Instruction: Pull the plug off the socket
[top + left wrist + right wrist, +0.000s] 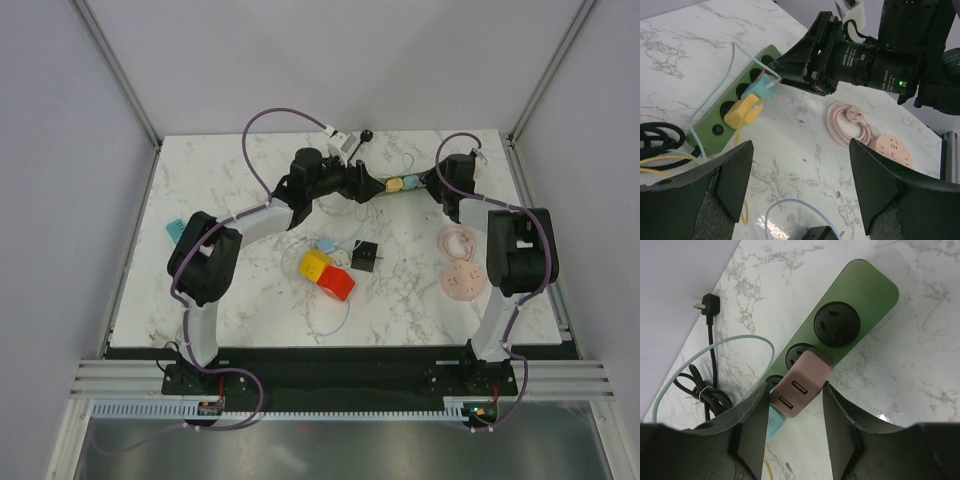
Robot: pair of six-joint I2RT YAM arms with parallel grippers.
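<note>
Plug point(800, 385), pink, sat fully seated in the green power strip point(860, 295) at the table's point(250, 300) twelve o'clock edge, so nothing was pulled yet. Right gripper point(796, 405) pinched its sides. Left gripper point(800, 150), at the strip's nine o'clock, hung wide open, empty

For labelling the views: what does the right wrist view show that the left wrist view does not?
Only right wrist: the USB ports of the pink adapter inside the right gripper; a loose black plug. Only left wrist: the yellow plug and the pink round socket. Both: the green power strip and the teal plug.
</note>
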